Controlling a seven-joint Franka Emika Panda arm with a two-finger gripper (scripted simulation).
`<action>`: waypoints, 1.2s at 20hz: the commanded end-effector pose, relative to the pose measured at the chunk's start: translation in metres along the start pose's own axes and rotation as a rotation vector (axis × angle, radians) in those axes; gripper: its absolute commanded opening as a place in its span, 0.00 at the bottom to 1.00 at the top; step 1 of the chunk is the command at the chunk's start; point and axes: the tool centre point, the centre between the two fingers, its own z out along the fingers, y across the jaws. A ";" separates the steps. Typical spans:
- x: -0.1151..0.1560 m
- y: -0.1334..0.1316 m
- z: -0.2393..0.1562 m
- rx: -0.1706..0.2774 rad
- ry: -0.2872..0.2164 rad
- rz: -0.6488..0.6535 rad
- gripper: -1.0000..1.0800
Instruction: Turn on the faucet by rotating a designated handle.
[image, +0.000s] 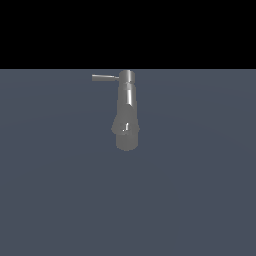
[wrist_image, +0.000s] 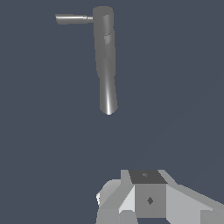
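Faucet handle (image: 105, 77), a thin grey rod, juts toward the exterior view's left from the narrow cap of the faucet (image: 126, 112), which stands alone on a flat blue-grey floor (image: 200, 200) near the middle of that view. Moving right from the rod's free tip, the cap comes next, then the thick body that widens to a rounded end; nothing else stands near it, and no arm shows in the exterior view.

From the wrist view, the handle (wrist_image: 72, 19) again sticks out sideways from the cap, with the faucet (wrist_image: 105, 61) tapering away from it. The gripper (wrist_image: 146, 199) appears only as blocky white and grey housing at the edge of that picture, well apart from the faucet and touching nothing. Its fingertips are out of sight, so whether the jaws are wide or narrow cannot be told.

The step in hand looks like the approach, with the turning not yet begun. To do it well, the arm would best aim for the rod's outer end rather than the thick body, since a push far from the cap gives the most turning for the least force. Contact should come squarely from one side, then sweep around the cap's axis, so the thin rod does not slip off the finger.
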 end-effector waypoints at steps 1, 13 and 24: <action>0.008 -0.002 0.000 0.014 -0.004 0.026 0.00; 0.078 -0.019 0.013 0.106 -0.055 0.274 0.00; 0.159 -0.040 0.047 0.150 -0.121 0.582 0.00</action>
